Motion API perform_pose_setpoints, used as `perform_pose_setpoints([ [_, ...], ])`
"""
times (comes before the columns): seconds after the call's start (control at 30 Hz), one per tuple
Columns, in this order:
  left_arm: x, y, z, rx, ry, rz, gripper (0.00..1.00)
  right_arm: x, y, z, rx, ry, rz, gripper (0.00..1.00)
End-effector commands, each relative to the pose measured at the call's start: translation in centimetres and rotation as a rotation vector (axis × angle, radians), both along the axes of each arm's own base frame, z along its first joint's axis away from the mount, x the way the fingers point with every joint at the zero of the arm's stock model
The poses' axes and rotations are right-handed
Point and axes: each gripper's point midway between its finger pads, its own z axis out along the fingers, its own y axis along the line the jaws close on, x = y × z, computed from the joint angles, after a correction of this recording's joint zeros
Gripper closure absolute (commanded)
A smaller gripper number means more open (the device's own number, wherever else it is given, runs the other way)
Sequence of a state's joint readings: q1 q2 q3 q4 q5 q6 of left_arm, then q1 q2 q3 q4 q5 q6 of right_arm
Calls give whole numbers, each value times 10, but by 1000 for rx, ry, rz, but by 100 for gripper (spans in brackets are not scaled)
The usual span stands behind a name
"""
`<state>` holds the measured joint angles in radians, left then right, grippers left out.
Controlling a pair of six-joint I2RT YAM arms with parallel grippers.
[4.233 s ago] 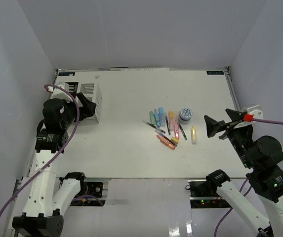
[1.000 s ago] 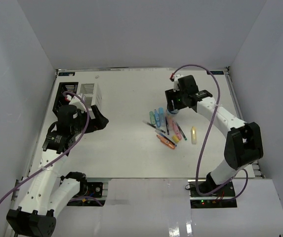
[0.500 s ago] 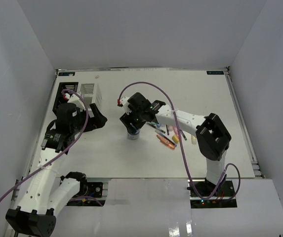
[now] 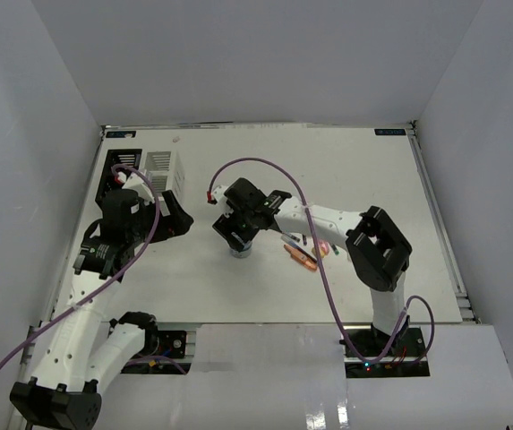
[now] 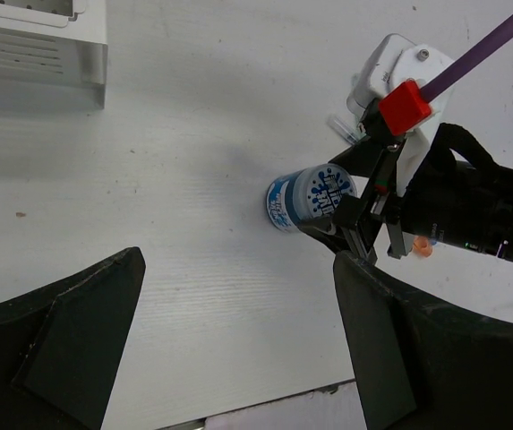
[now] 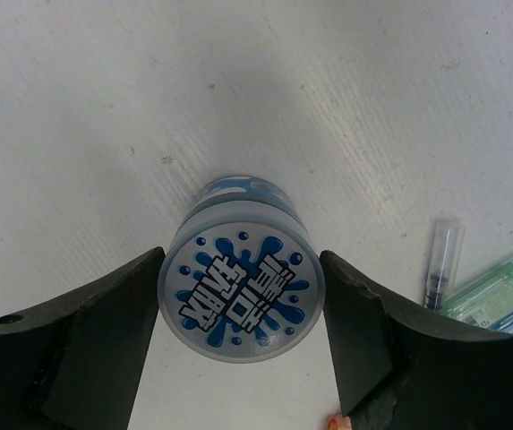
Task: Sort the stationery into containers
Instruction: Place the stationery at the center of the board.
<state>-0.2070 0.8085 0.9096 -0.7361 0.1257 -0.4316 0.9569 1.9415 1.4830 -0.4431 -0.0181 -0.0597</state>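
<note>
While the right claw (image 6: 241, 262) grips the blue-and-white jar (image 6: 243, 300) on the table (image 6: 104, 107), left of centre in the top view, the left claw (image 5: 238, 358) hovers wide open just left of it, below the white organizer (image 5: 37, 45).

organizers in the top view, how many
2: a white organizer far back on the left, and a black organizer just left of it, partly hidden behind the left arm.
</note>
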Motion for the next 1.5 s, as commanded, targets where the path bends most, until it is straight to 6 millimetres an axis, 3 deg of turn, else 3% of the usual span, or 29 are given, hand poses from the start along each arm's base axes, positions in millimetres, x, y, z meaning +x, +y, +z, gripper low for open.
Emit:
perform_pose_setpoints([
  [0.0, -4, -5, -2, -16, 16, -19, 2, -3, 5, 28, 68, -41, 16, 22],
  [0.03, -4, -5, -1, -17, 14, -21, 2, -5, 4, 32, 76, -43, 11, 11],
  [0.1, -2, -6, 2, -19, 13, -22, 2, -6, 4, 54, 120, -69, 11, 2],
  [0.17, -1, -6, 4, -17, 12, -25, 2, -7, 1, 77, 159, -103, -2, 10],
  [0.23, 2, -8, 6, -16, 13, -35, 2, -8, -4, 95, 187, -129, -10, 10],
  [0.27, 3, -9, 6, -17, 16, -39, 2, -3, -12, 115, 208, -180, -52, 10],
  [0.33, 4, -14, 4, -30, 33, -63, 2, -2, -29, 126, 209, -220, -107, 10],
  [0.37, 4, -17, 3, -40, 40, -75, 2, 2, -46, 150, 230, -292, -172, 10],
  [0.43, 5, -27, -5, -64, 77, -114, 2, 3, -73, 154, 222, -333, -272, 10],
  [0.47, 5, -31, -8, -70, 91, -130, 2, 4, -100, 166, 227, -390, -376, 10],
  [0.5, 6, -35, -11, -76, 103, -140, 2, 5, -114, 173, 233, -421, -421, 10],
  [0.53, 7, -41, -19, -79, 140, -149, 2, 4, -138, 193, 263, -483, -494, 10],
  [0.63, 15, -53, -26, -74, 165, -148, 2, -9, -180, 206, 322, -534, -602, 10],
  [0.83, 32, -107, -54, 0, 226, -202, 2, -33, -243, 206, 427, -595, -758, 10],
  [0.9, 35, -126, -69, 13, 261, -218, 2, -40, -254, 208, 473, -598, -775, 10],
  [0.97, 36, -147, -69, 26, 251, -253, 2, -45, -258, 203, 486, -587, -779, 10],
  [1.0, 39, -152, -81, 62, 271, -244, 2, -47, -260, 203, 494, -583, -777, 10],
  [1.07, 37, -167, -87, 85, 280, -268, 2, -52, -261, 201, 507, -566, -766, 10],
  [1.23, 38, -169, -117, 153, 330, -204, 2, -60, -263, 203, 518, -548, -742, 9],
  [1.47, 37, -154, -145, 244, 370, -123, 2, -66, -267, 206, 553, -539, -734, 10],
])
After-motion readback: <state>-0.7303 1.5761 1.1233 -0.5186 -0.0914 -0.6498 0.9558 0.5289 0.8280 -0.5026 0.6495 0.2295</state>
